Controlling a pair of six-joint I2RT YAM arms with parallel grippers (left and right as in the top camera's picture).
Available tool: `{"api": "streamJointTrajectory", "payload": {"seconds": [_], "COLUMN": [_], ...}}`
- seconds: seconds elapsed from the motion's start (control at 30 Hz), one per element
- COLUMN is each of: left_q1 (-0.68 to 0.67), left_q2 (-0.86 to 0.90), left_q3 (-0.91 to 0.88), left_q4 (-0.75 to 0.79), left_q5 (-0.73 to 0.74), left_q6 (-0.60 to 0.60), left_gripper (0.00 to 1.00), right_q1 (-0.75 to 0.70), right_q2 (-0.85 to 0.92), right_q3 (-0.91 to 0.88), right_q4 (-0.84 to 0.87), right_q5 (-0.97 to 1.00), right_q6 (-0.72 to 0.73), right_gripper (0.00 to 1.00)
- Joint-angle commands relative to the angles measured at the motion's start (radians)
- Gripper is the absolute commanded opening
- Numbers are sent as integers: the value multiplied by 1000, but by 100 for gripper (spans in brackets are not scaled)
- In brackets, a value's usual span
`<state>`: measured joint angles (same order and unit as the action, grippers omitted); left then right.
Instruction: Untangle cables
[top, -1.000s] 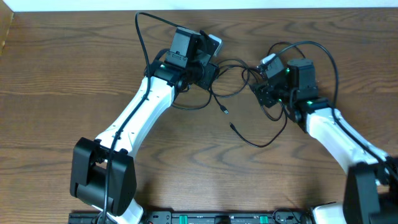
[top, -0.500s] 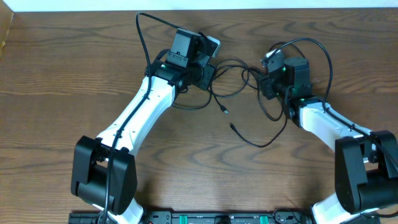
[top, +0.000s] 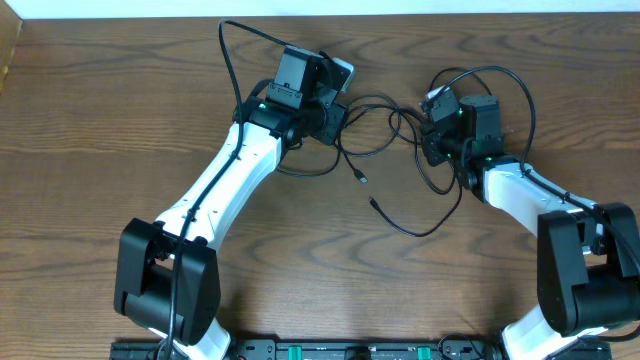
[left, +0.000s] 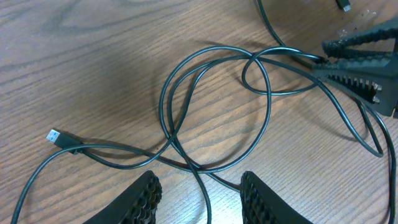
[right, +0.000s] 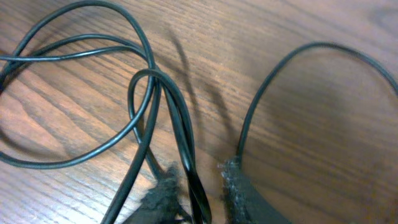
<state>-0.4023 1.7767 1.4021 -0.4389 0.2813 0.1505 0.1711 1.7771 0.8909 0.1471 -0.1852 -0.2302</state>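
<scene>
Thin black cables (top: 378, 118) lie looped and crossed on the wooden table between my two grippers. Two loose plug ends (top: 363, 179) trail toward the front. My left gripper (top: 336, 108) sits at the tangle's left edge. In the left wrist view it (left: 202, 199) stands open, with one strand (left: 200, 180) running between its fingers untouched. A USB plug (left: 57, 138) lies to the left. My right gripper (top: 426, 135) is at the tangle's right side. In the right wrist view its (right: 200, 200) fingers have narrowed on a twisted doubled strand (right: 191, 174).
The arms' own thicker black wires arch over each wrist, one (top: 228, 60) on the left, one (top: 525, 95) on the right. A long cable loop (top: 435, 215) sags toward the front of the wooden table (top: 100, 120). The table's far edge (top: 320, 14) runs just behind both grippers.
My right gripper has shifted slightly to the right, away from the tangle's middle, and narrowed its jaws around the doubled strand. The left arm and the cable layout have stayed put.
</scene>
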Motion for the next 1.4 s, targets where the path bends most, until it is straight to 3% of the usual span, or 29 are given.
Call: {"api": "streamJointTrajectory", "payload": {"seconds": [0.0, 0.2, 0.3, 0.37, 0.47, 0.7, 0.93, 1.37], "left_q1": [3, 2, 3, 2, 2, 2, 3, 2], "left_q2": [13, 13, 13, 13, 13, 13, 13, 13], "left_q3": [9, 9, 9, 9, 9, 9, 9, 9], "left_q4": [-1, -1, -2, -1, -1, -2, -2, -1], "left_q5": [-13, -13, -13, -13, -13, -13, -13, -13], "left_q6": [-5, -5, -5, -5, -5, -5, -6, -6], "left_gripper": [42, 42, 42, 42, 42, 42, 42, 45], "right_q1": [0, 0, 0, 0, 0, 0, -1, -42], "right_q2": [8, 8, 8, 8, 8, 1, -17, -289], "right_q3": [3, 3, 3, 3, 3, 3, 4, 4], "right_q4": [2, 18, 31, 23, 6, 45, 68, 183], "right_q5": [-37, -175, -192, -192, -192, -367, -407, -853], "right_q6": [5, -11, -14, -28, -39, -35, 15, 133], "right_gripper": [7, 1, 2, 9, 1, 1, 1, 1]}}
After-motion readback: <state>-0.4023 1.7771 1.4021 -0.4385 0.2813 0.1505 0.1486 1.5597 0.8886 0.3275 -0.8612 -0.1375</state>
